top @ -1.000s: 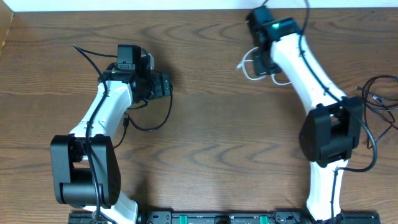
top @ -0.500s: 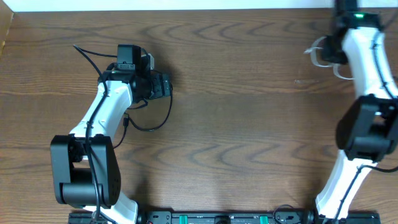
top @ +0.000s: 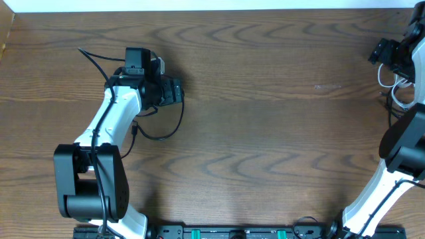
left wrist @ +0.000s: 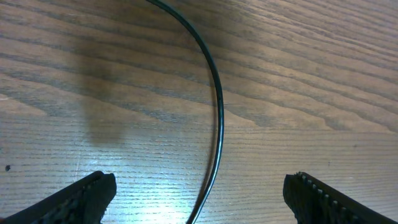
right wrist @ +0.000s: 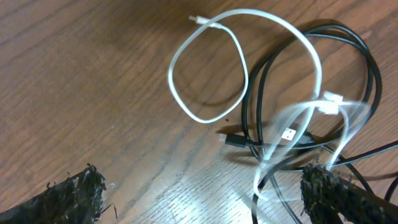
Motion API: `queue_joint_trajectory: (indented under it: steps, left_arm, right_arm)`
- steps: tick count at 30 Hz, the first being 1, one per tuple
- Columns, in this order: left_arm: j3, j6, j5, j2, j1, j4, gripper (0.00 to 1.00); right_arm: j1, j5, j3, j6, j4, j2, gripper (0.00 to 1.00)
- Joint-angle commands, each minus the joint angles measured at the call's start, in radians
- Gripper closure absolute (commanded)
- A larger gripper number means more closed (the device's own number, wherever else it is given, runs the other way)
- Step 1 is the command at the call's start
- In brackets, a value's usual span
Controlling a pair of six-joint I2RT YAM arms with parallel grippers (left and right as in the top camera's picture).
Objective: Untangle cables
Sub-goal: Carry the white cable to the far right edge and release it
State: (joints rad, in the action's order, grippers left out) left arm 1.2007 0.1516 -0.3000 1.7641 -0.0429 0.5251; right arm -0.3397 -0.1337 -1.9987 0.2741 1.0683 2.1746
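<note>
Spanning every view is a brown wooden tabletop (top: pixel 265 133) with bold wavy grain; a pale strip (top: pixel 199 5) borders it along the top of the overhead frame.

From above, the white-and-black left arm (top: pixel 109 119) bends up the left side, while the right arm (top: pixel 405 143) hugs the right edge, partly cut off. A thin black cord (top: pixel 161 137) starts near the upper left, passes under the left arm and sags in a loop just below its wrist. Only the overhead view shows that whole path.

The left wrist view shows just one stretch of it, a gentle arc from top centre to the bottom edge, with its long axis running up and down the frame. There the left gripper (left wrist: pixel 199 186) stands with jaws wide. The cord passes between its dark fingers (left wrist: pixel 81 199) without touching either.

The right wrist view shows the tangle up close. A short white cord (right wrist: pixel 171 76) forms a round loop in the upper middle, its small plug end pointing to the upper left. It crosses a bundle of looped black cords (right wrist: pixel 372 74) on the right, whose plug lies mid-frame. One white strand by the lower right is smeared, so its contact cannot be told. The right gripper (right wrist: pixel 202 180) has its jaws spread wide.
</note>
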Motion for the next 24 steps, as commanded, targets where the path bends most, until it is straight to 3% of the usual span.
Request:
queue_joint_trajectory:
  steps: [1, 4, 9, 13, 20, 24]
  left_arm:
    - [-0.006, -0.016, 0.014, 0.009, -0.001, 0.000, 0.08]
    - [-0.006, -0.016, 0.014, 0.009, -0.001, 0.000, 0.08]
    - [-0.006, -0.016, 0.014, 0.009, -0.001, 0.000, 0.08]
    - [-0.006, -0.016, 0.014, 0.009, -0.001, 0.000, 0.08]
    - [-0.006, -0.016, 0.014, 0.009, -0.001, -0.005, 0.08]
    - [-0.006, 0.003, 0.014, 0.009, -0.001, -0.009, 0.08]
  right_arm:
    - [-0.001, 0.016, -0.001, 0.001, 0.001, 0.005, 0.01]
    - [-0.001, 0.017, 0.000, -0.014, 0.000, 0.005, 0.01]
    - [0.003, 0.095, 0.000, -0.184, 0.013, 0.005, 0.01]
    - [0.005, 0.117, 0.000, -0.185, 0.032, 0.006, 0.01]
    - [0.034, 0.420, 0.000, -0.185, 0.034, 0.023, 0.01]
    - [0.080, 0.485, 0.002, -0.185, 0.036, 0.038, 0.01]
